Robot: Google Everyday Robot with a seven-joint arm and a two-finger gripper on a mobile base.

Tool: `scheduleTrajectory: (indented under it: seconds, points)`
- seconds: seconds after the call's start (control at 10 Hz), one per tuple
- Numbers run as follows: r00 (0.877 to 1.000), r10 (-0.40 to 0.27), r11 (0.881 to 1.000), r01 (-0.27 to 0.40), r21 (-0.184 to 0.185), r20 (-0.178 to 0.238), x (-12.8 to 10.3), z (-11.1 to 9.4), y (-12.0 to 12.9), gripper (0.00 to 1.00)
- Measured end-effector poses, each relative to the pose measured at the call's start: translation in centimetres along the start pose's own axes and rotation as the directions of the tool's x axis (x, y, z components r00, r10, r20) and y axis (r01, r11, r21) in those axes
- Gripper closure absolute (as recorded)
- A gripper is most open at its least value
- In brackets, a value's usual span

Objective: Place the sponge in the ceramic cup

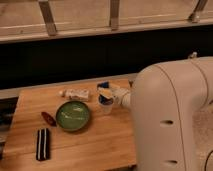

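Above the tapered white ceramic cup (105,107), the gripper (106,92) pinches the soft blue sponge (103,86) between its jaws.

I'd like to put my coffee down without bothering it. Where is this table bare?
The table is bare in front, between the striped bar and the robot's arm, and in the far left corner beside the tube. It is crowded where the hand hangs over the cup, beside the plate.
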Motion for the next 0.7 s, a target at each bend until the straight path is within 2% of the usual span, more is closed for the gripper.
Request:
scheduleTrajectory:
  seconds: [0.1, 0.7]
  points:
    - [1.000, -0.002, 1.000, 0.002, -0.004, -0.001, 0.02, 0.01, 0.05, 0.90]
    - [1.000, -0.002, 1.000, 0.002, -0.002, -0.001, -0.01, -0.07, -0.05, 0.29]
